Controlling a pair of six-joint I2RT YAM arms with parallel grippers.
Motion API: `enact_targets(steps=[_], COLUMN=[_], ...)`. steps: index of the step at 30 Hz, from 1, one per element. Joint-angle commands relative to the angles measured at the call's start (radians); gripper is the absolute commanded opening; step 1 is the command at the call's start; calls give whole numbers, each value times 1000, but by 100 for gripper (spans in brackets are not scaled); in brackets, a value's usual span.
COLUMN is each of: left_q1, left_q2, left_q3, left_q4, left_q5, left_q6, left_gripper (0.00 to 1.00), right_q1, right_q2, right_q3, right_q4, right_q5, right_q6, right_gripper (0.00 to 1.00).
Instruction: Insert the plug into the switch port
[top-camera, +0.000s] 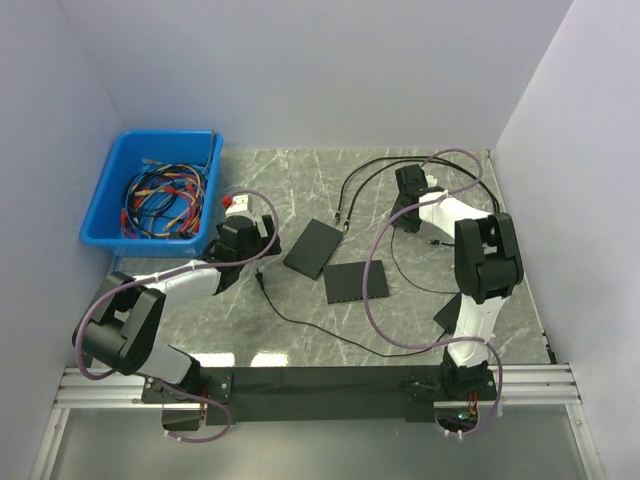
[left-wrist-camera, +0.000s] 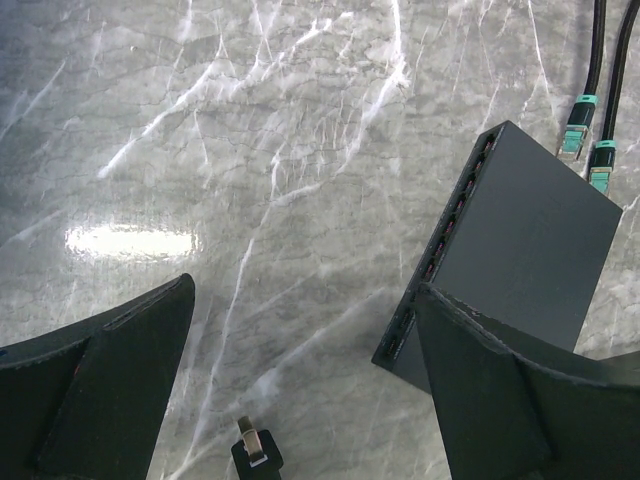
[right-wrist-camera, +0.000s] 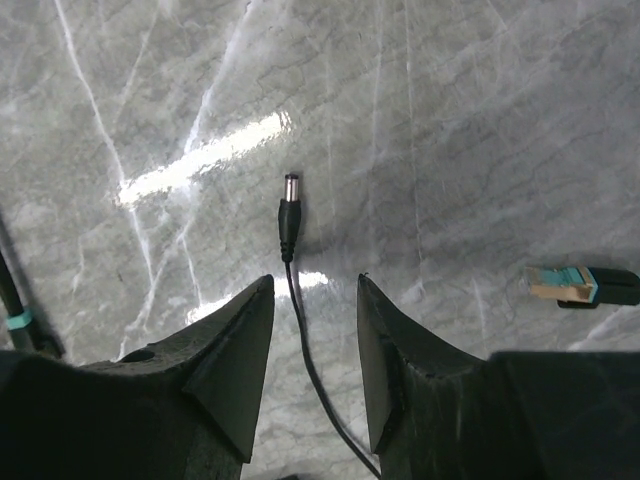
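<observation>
1. The right gripper hangs low over the marble table on the far right of the scene. Its jaws are roughly half open.
2. A thin black cable runs between its fingers with a gap on each side, so nothing is gripped.
3. The barrel plug at that cable's end lies flat on the table just past the fingertips, metal tip pointing away from the gripper.
4. An Ethernet plug with a teal boot lies apart from it, off to the right in the wrist view.
5. The left gripper is spread wide and holds nothing. It hovers just left of the switch.
6. The switch is a flat dark box near mid-table, with its row of ports on the edge facing the left gripper. It is well apart from the barrel plug.
7. Two teal-booted plugs lie just beside its far corner.
8. A small plug lies on the table between the left fingers.
9. A second switch lies near-right of the first.
10. A blue bin of cables sits far left.
</observation>
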Motion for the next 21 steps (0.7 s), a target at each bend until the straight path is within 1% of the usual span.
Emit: enact_targets(steps=[1,4,10,14,21], left_q1=[1,2,2,2,2], left_q2=[-28,-31,-40,-40,-46], left_q3=[-6,-6,-12,-9,-10], left_q4=[44,41,40,29,29], left_q5=[11,4,-3,-20,-20], left_q6=[-20,-17,-19,-20,-22], left_gripper=[98,98,98,98,98], right_q1=[5,10,19,21,25], right_q2=[24,60,113,122,111], right_q3=[69,116,184,193,175], right_q4=[16,-15,-65,-79,-87], right_q5=[25,28,45,48,54], right_q6=[-4,-5,-5,-7,-7], right_gripper=[46,46,40,36,35])
